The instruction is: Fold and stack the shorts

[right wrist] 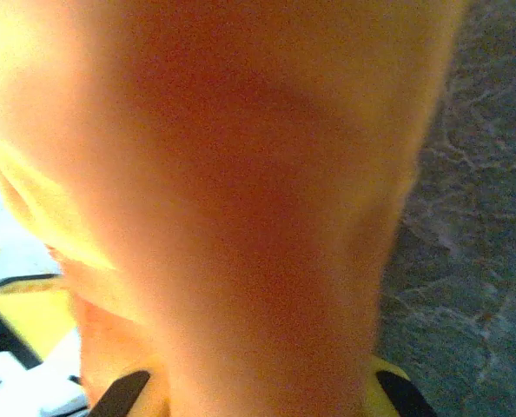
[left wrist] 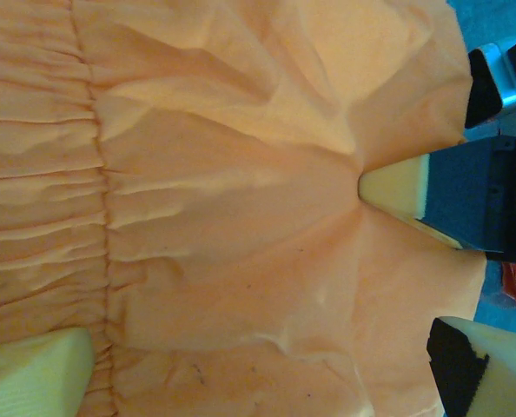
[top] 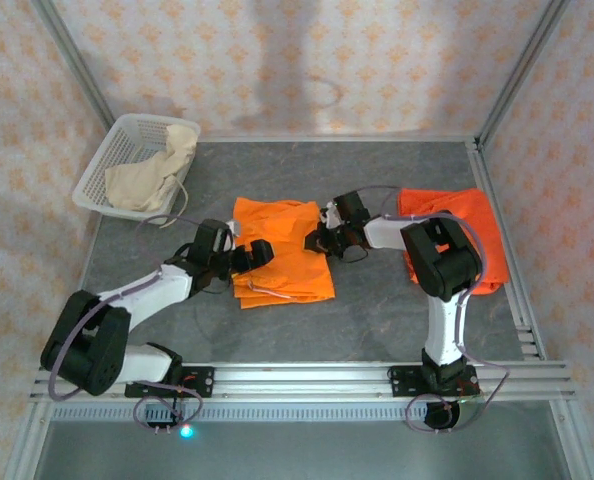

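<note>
**Right hand (top: 317, 241) pinched on middle orange shorts (top: 289, 262), left hand (top: 261, 252) spread wide**

Right hand: closed tight on the 3 o'clock edge of the middle orange shorts. In the left wrist view, cloth puckered into its tip. In its own wrist view, blurred orange fabric right up against the lens, with a strip of table at 3 o'clock.

Left hand: opened as far as it goes, gripping nothing, set at the 9 o'clock edge of the same shorts. Pale yellow pads (left wrist: 34, 375) well apart over the cloth, gathered waistband at 9 o'clock in that view.

Middle orange shorts: lying flat and roughly squared at the centre of the table (top: 377, 310), between the two hands.

Second orange shorts (top: 477, 215): at the table's 3 o'clock side, well apart from the first pair, partly under the right arm (top: 442, 260).

Cream shorts (top: 152, 180): at 10 o'clock, heaped in the white mesh basket (top: 102, 160) and draped over its 3 o'clock rim.

Table: dark grey, stone-patterned. Metal rail (top: 307, 378) along the 6 o'clock edge, carrying both arm bases.

Walls (top: 277, 60): pale paper with a small repeating pattern, aluminium posts at the far corners.

Count: three shorts, two orange and one cream. One basket. Two arms, two hands.
</note>
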Robot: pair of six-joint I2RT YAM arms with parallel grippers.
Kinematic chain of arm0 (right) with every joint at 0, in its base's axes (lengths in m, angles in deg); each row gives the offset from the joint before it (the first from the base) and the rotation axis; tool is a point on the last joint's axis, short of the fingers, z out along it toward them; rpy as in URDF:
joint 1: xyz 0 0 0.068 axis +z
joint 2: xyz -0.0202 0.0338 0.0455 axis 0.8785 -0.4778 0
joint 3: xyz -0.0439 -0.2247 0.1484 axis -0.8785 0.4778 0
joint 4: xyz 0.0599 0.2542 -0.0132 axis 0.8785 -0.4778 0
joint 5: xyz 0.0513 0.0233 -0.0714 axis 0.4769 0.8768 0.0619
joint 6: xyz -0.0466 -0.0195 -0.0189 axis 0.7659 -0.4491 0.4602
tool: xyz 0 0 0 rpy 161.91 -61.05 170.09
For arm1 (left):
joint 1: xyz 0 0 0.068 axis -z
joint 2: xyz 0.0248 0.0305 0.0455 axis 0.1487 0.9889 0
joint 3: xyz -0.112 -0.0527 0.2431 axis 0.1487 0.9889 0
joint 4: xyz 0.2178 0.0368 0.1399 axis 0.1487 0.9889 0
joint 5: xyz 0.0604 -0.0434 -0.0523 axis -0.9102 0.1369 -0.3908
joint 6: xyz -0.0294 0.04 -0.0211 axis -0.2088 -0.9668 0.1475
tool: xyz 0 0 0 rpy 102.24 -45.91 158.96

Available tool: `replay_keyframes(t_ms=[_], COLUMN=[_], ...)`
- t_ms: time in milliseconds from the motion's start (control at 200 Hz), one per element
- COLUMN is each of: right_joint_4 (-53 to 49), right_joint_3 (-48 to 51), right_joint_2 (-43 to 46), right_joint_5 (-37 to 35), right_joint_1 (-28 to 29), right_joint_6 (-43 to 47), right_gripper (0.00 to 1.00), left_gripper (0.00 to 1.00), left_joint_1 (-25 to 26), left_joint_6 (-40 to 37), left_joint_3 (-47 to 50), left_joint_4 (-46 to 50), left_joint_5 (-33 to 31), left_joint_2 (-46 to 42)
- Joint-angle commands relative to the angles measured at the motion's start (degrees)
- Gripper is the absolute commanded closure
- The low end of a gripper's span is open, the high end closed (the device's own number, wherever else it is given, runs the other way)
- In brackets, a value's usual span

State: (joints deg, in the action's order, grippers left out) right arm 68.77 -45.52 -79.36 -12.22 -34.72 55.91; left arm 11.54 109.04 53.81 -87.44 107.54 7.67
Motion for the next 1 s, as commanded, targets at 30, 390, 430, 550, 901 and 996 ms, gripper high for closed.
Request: replay_keyframes(t_ms=[30, 390, 430, 550, 901, 996], right_joint_4=[-13.5, -49.2, -52.2, -59.7, -72.7, -74.7], right_joint_3=[-3.8, -19.4, -21.2, -26.0, -37.9, -40.0], right_joint_2=[4.5, 10.1, 10.2, 9.9, 8.7, 8.1], right_joint_5=[-8.5, -35.0, -37.9, -46.1, -61.2, -64.0], right_joint_1=[0.6, 0.4, 0.4, -0.3, -4.9, -5.9], right_joint_6=[8.0, 23.7, 25.0, 28.2, 31.5, 32.3], right_gripper=[1.0, 1.0, 1.0, 1.0, 1.0, 1.0], left_gripper=[0.0, 0.0, 0.0, 0.0, 0.0, 0.0], left_joint_1=[-0.3, -0.3, -0.3, -0.3, -0.3, -0.3], left_joint_6=[-0.3, -0.8, -0.7, -0.8, -0.5, -0.4], left_joint_3=[-1.2, -1.4, -1.4, -1.9, -2.4, -2.5], left_joint_4=[7.9, 12.2, 12.1, 12.2, 10.8, 10.2], left_joint_5=[-2.9, -3.5, -3.5, -3.4, -2.9, -2.6], left_joint_2=[-5.4, -12.3, -12.5, -12.4, -10.6, -10.1])
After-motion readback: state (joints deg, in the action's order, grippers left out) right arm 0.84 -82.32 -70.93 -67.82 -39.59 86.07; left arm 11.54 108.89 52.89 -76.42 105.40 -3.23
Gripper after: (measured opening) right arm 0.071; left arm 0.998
